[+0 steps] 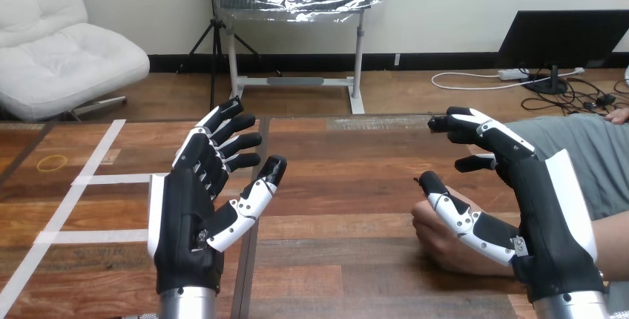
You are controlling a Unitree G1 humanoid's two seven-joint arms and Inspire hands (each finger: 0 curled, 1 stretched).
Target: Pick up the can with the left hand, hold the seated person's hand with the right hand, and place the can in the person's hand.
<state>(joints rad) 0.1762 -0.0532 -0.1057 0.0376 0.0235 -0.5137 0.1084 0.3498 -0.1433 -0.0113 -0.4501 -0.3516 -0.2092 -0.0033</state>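
Wooden desk (348, 185) planks run from left to right, and both arms come up from the near edge. At near left the left hand (189, 215) is lifted off the boards, its fingers straight and fanned wide, thumb out, holding nothing. At near right the right hand (549, 215) is raised too, fingers loosely bent and apart, thumb pointing left, equally empty. Just behind that thumb the person's hand (445, 241) rests on the desk, apparently curled. Whether the two touch cannot be told, and no finger wraps round it. Farther off at the left, white tape strips (89, 179) cross the boards. Where the can stands cannot be told from here.

The likeliest trouble is on the right. If that hand closes while the person's hand lies half under the thumb, it may pinch knuckles rather than cradle them. A curled hand also offers no palm, so a can set there would probably tip or roll off. With nothing in the left hand, a hasty reach risks knocking the can over.
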